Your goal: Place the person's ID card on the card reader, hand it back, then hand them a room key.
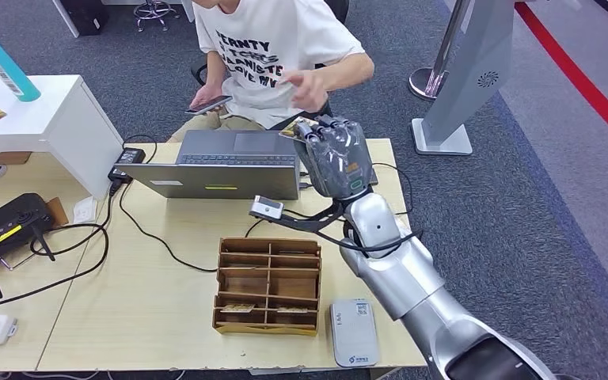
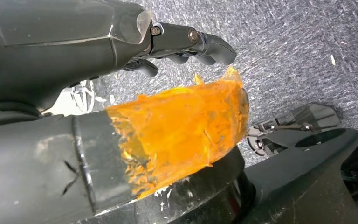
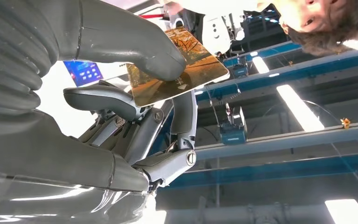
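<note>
The gold card [image 3: 179, 65] is pinched between the thumb and fingers [image 3: 102, 95] of the right hand [image 1: 334, 154], raised past the table's far edge [image 1: 380, 142] toward the person's hand [image 1: 310, 89]. Behind the fingers, the wooden organizer [image 1: 267, 285] holds cards in its nearest slots, beside the card reader [image 1: 353, 332]. The left hand [image 2: 186, 44] hangs over carpet, fingers open, holding nothing.

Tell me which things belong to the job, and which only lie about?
Job: card pinched in right hand; card reader; wooden card box; person.
Lying about: laptop; router; blue bottle.
</note>
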Action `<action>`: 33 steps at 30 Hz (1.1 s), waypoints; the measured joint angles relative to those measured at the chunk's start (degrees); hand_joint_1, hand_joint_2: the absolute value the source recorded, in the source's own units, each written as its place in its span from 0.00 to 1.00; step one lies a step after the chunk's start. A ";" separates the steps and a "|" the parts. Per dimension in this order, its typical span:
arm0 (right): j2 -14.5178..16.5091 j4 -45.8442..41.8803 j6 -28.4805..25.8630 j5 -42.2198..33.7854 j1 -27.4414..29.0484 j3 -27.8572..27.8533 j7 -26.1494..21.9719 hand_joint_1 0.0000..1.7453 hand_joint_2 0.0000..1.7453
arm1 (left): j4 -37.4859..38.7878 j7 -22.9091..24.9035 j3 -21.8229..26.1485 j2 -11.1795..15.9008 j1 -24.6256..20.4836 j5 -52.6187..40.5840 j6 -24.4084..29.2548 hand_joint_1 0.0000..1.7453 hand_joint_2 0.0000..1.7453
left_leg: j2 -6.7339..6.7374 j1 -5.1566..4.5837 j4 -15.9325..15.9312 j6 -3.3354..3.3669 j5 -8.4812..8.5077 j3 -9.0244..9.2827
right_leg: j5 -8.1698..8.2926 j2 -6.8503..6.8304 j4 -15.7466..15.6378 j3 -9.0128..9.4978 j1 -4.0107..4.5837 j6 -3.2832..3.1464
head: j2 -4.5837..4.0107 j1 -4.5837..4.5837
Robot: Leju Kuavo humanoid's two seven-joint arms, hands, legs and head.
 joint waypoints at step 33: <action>0.11 8.58 -0.58 -1.09 -0.34 0.98 0.96 0.00 0.00 | 0.00 0.62 -1.39 0.15 -0.03 2.23 0.64 0.00 0.00 | -0.01 0.00 0.00 0.00 -0.01 0.00 | -0.01 0.00 -0.01 -0.02 0.01 0.00 | 0.00 0.01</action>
